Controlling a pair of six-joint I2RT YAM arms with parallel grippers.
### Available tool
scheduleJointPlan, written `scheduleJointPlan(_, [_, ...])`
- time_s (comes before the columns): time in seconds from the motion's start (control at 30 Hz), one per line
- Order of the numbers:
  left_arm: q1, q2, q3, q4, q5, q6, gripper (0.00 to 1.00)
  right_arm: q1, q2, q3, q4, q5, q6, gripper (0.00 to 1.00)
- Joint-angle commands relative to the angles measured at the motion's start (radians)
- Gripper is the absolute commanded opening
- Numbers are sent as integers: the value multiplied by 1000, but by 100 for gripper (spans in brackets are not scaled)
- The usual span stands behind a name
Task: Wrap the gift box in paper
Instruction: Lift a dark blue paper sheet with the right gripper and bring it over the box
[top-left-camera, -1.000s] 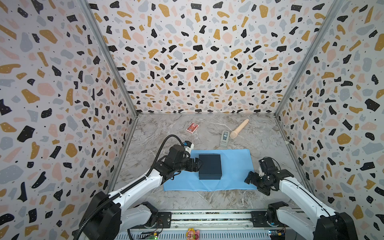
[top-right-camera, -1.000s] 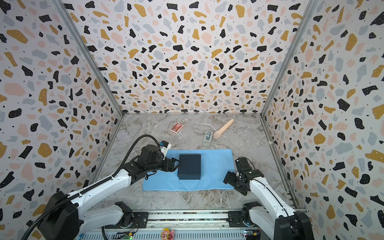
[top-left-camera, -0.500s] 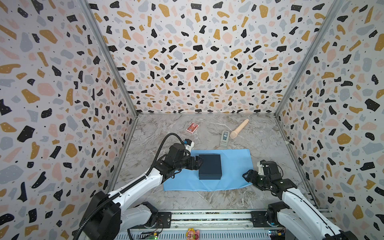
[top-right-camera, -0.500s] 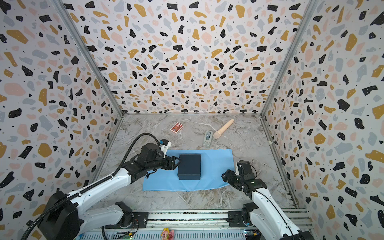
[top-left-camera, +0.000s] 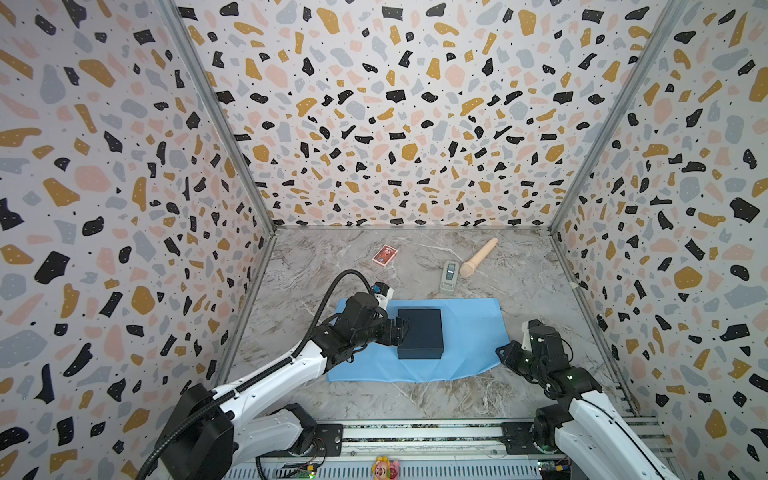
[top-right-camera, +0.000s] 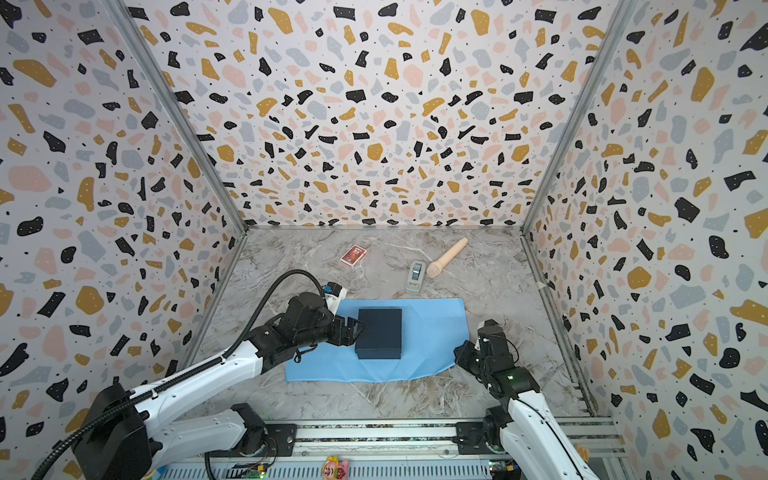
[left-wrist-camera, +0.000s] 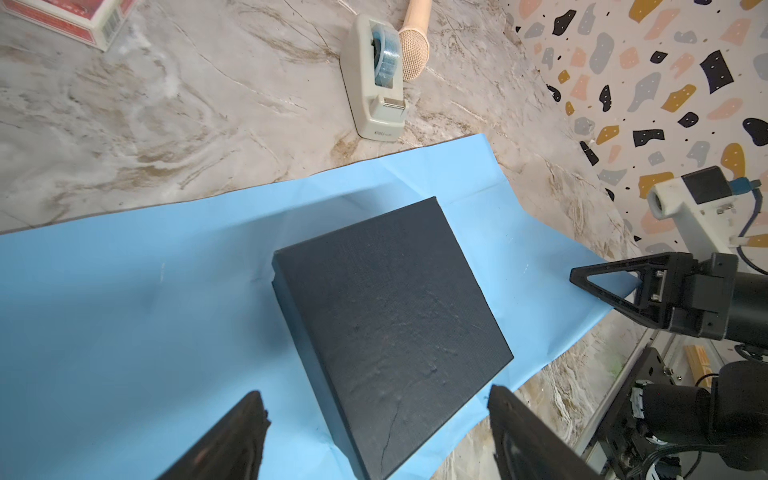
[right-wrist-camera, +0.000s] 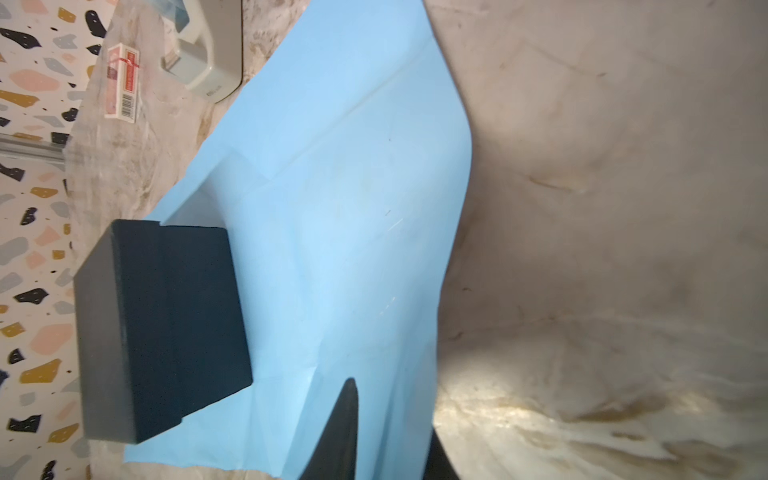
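Pulling hard risks tearing the thin sky-blue paper sheet pinched in your narrowed right hand; the dark navy cardboard gift box sits on it, unheld, just ahead of your wide-open left hand.

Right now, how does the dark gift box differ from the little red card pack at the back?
The gift box is plain, near-black navy; the card pack is red with a printed face. The gift box is much bigger than the card pack. The gift box sits on the blue paper, while the card pack lies on the bare tabletop farther back. Both are rectangular boxes lying flat.
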Motion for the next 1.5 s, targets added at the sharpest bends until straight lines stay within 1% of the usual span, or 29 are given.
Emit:
scheduleJointPlan(0.0, [-1, -12, 36, 36, -4, -62, 83, 84, 43, 98, 57, 49, -80, 12])
scheduleJointPlan(0.17, [-3, 5, 61, 92, 45, -151, 83, 303, 115, 190, 83, 180, -97, 7])
scheduleJointPlan(0.27, [-3, 34, 59, 165, 81, -229, 83, 444, 167, 236, 110, 251, -87, 7])
scheduleJointPlan(0.4, [-3, 125, 87, 252, 166, -322, 83, 593, 249, 274, 173, 306, -67, 6])
scheduleJointPlan(0.5, [-5, 194, 123, 285, 223, -367, 83, 689, 308, 301, 208, 348, -59, 6])
scheduleJointPlan(0.63, [-15, 231, 164, 313, 248, -400, 83, 759, 370, 331, 241, 371, -60, 6])
scheduleJointPlan(0.77, [-20, 270, 194, 293, 239, -388, 84, 795, 412, 341, 275, 379, -54, 6])
scheduleJointPlan(0.83, [-20, 297, 199, 275, 228, -378, 82, 806, 426, 344, 288, 383, -52, 6])
scheduleJointPlan(0.93, [-22, 324, 205, 271, 215, -370, 74, 815, 438, 344, 305, 383, -48, 6])
scheduleJointPlan(1.07, [-24, 359, 230, 252, 197, -348, 63, 819, 454, 344, 320, 379, -46, 6])
scheduleJointPlan(1.23, [-26, 390, 254, 239, 188, -326, 41, 821, 465, 344, 332, 375, -47, 6])
scheduleJointPlan(1.47, [-28, 397, 239, 244, 219, -308, 10, 822, 475, 345, 343, 382, -50, 7])
